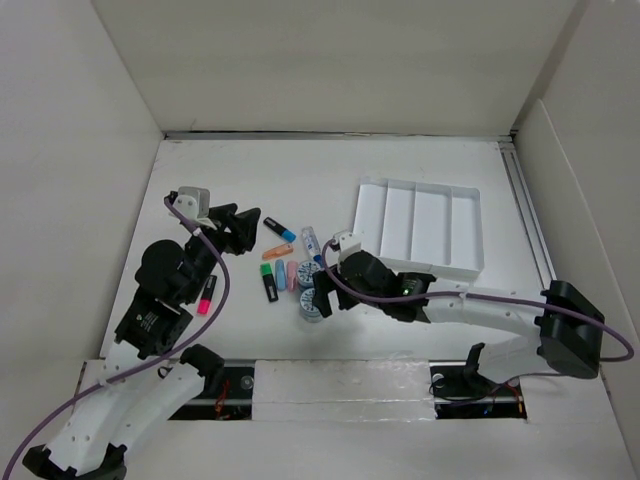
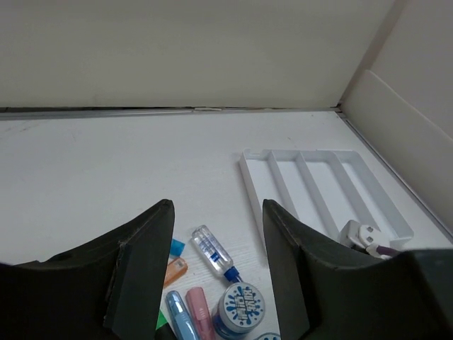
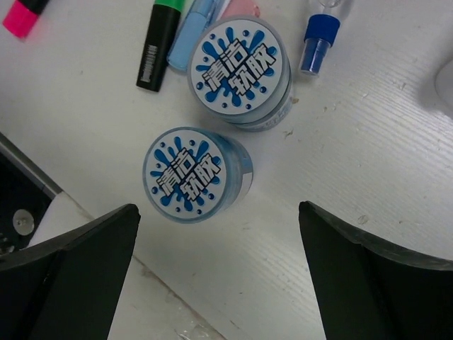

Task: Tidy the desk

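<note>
The desk (image 1: 240, 180) is a white tabletop inside white walls. Near its middle lie several highlighters (image 1: 268, 283), a clear glue bottle (image 1: 312, 243) and two round blue-and-white tubs (image 1: 313, 303). My left gripper (image 1: 250, 225) is open and empty, just left of the pens. In the left wrist view its open gripper (image 2: 217, 209) frames the bottle (image 2: 212, 251) and one tub (image 2: 238, 308). My right gripper (image 1: 328, 288) is open and empty, right beside the tubs. In the right wrist view the gripper (image 3: 218, 212) hovers just below the nearer tub (image 3: 192, 173), with the other tub (image 3: 239, 62) beyond.
A white compartmented tray (image 1: 420, 225) lies at the right, its slots bare (image 2: 318, 191). A pink highlighter (image 1: 207, 295) lies under the left arm. A green-capped black highlighter (image 3: 159, 42) lies by the tubs. A metal rail (image 1: 527, 225) runs along the right edge.
</note>
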Robot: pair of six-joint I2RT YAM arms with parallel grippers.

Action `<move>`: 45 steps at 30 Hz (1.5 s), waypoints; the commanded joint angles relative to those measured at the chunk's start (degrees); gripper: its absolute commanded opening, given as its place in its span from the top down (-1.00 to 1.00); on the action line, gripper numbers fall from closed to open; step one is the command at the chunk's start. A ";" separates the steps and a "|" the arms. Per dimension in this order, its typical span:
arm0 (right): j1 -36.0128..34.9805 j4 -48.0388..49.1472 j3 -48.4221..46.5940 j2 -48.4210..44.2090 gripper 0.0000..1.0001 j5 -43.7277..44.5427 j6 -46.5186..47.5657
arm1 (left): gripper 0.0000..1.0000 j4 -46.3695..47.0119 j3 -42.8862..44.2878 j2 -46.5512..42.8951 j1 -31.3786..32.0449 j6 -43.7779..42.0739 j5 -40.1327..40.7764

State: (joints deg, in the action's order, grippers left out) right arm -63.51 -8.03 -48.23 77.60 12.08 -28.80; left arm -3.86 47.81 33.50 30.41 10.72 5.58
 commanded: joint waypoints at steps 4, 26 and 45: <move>-1.70 -0.32 -5.12 6.94 -1.00 -0.73 -0.12 | 0.01 2.80 0.09 0.17 0.26 0.35 1.62; -3.03 -3.92 -10.14 7.06 0.05 10.50 -0.47 | -0.13 3.42 0.09 1.66 0.26 0.00 -0.13; 40.65 3.37 -29.28 23.55 0.01 12.01 -0.47 | -0.13 3.16 -0.26 0.34 0.26 0.27 0.39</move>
State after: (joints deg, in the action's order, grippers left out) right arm -24.43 -7.29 -71.42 98.45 25.08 -28.77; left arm -2.85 47.62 34.37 30.41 10.81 6.04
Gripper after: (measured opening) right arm 0.745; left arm 0.567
